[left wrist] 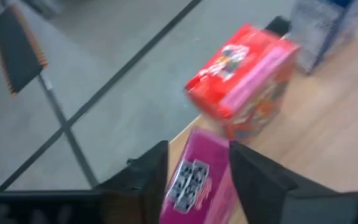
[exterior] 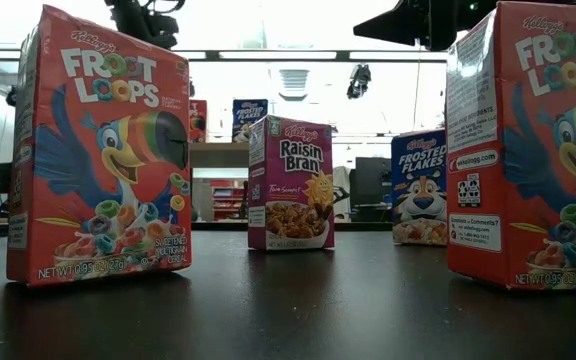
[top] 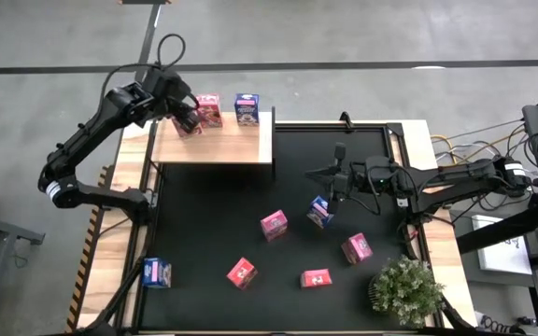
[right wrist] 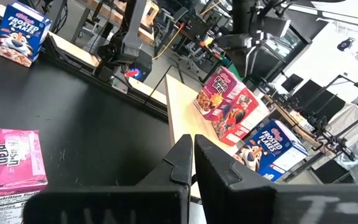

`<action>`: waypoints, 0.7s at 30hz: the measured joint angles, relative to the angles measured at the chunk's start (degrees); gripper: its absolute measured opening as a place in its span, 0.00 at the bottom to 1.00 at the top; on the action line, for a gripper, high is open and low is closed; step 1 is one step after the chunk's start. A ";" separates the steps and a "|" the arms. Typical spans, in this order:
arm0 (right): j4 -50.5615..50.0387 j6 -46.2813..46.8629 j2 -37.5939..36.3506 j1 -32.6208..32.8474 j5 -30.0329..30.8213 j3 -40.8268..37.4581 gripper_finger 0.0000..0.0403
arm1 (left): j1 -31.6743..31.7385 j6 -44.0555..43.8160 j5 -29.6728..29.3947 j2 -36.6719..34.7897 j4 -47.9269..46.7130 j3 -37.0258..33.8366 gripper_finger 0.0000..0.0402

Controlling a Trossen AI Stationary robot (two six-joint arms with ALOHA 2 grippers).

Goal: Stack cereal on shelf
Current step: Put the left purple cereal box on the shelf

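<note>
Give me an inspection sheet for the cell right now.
Surface: black mat on a wooden table.
Job's things: shelf carries a red box, a blue box and a pink box; six cereal boxes lie scattered on the mat.
Clutter: potted plant at the mat's corner.
Grippers: left tool straddles the pink box on the shelf; right tool shut, over the mat, empty.
Cables: bundle right of the table.
Surroundings: concrete floor, equipment racks.

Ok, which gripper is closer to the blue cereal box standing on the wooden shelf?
Left. The left gripper is over the shelf, two boxes away from the blue box. The right gripper hangs over the black mat, off the shelf.
</note>
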 joint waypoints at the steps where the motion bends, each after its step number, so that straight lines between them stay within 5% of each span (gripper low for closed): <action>1: 0.00 -0.02 0.00 -0.01 0.00 0.00 0.02 | 0.00 -0.38 -0.97 -0.19 0.08 -0.24 0.30; 10: 0.02 -0.19 0.00 0.00 0.02 0.00 0.02 | 0.00 -0.05 -1.41 -0.99 0.32 -2.20 0.02; 21: 0.02 -0.17 0.00 -0.01 0.02 0.00 0.02 | 0.04 1.78 -3.93 -1.04 -0.48 -3.97 0.00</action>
